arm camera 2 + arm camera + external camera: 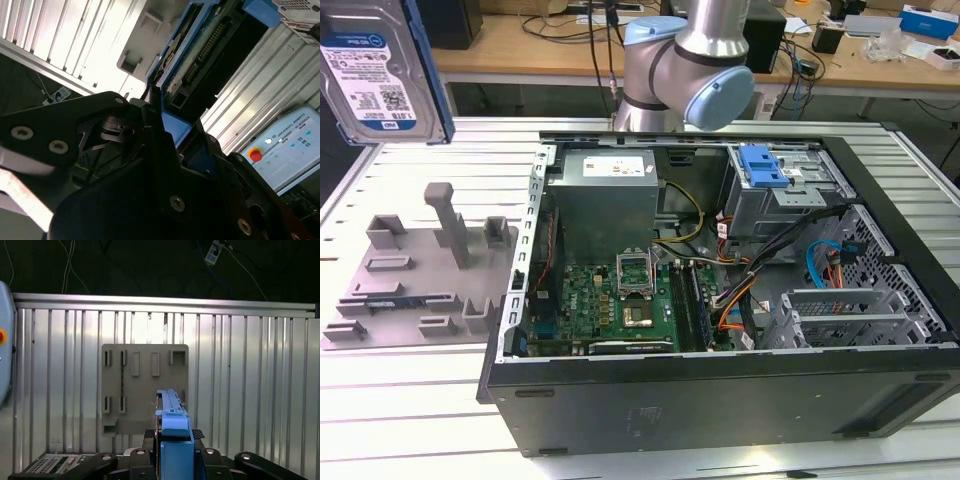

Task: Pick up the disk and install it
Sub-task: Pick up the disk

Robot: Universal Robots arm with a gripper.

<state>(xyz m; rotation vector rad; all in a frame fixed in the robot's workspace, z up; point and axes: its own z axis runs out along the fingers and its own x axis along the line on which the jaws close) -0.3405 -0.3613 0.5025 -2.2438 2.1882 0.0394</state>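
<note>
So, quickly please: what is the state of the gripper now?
Gripper: closed, holding the disk.

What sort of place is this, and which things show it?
Probably a robotics lab or workshop: a robot arm whose pincer holds the disk, an open computer case on a slatted metal table, and cluttered wooden benches behind.

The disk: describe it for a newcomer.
Left of the open computer case in the exterior view lies a grey fixture plate. Higher in that view is the disk: silver, white-and-blue label, blue frame, held in the tool; the case's blue latch has no silver body.
</note>
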